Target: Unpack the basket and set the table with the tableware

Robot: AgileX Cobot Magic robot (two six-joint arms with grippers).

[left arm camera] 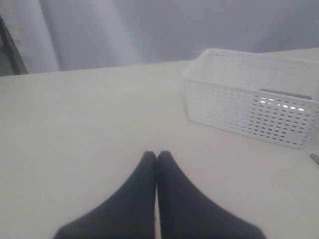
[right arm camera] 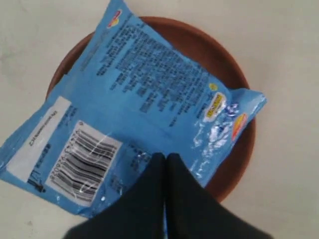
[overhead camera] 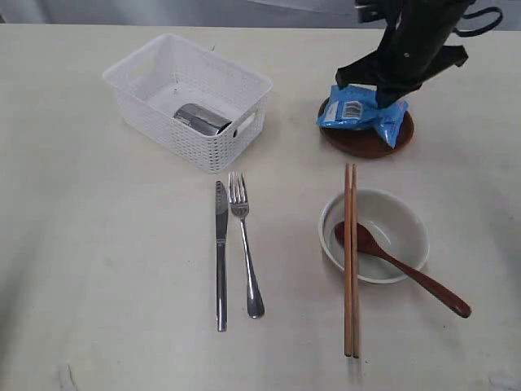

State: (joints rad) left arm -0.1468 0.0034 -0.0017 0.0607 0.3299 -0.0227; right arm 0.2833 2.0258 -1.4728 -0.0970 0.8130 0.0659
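Pale table [overhead camera: 98, 269] fills the frame; at upper right the right gripper [right arm camera: 165, 157] is clenched over a blue packet [overhead camera: 362, 112] on the wooden plate [overhead camera: 358, 147]; the left gripper [left arm camera: 157, 155] is clenched too.

Clock bearings are taken on the plate, with the gripper's side as six o'clock.

Item 1: a round red-brown plate [right arm camera: 199, 45] sits flat on the pale cream table [right arm camera: 289, 50]. Its rim is exposed from about twelve through five o'clock, except near three.

Item 2: a blue crinkly snack packet [right arm camera: 134, 114] lies across the plate, printed back upward. It covers the centre and overhangs the rim from about seven to nine o'clock. A barcode [right arm camera: 82, 167] and a white label [right arm camera: 40, 144] sit at that overhanging end.

Item 3: the right gripper [right arm camera: 165, 158] enters from six o'clock, dark jaws pressed together with no gap. Its tips lie over the packet's near edge. Contact cannot be confirmed.
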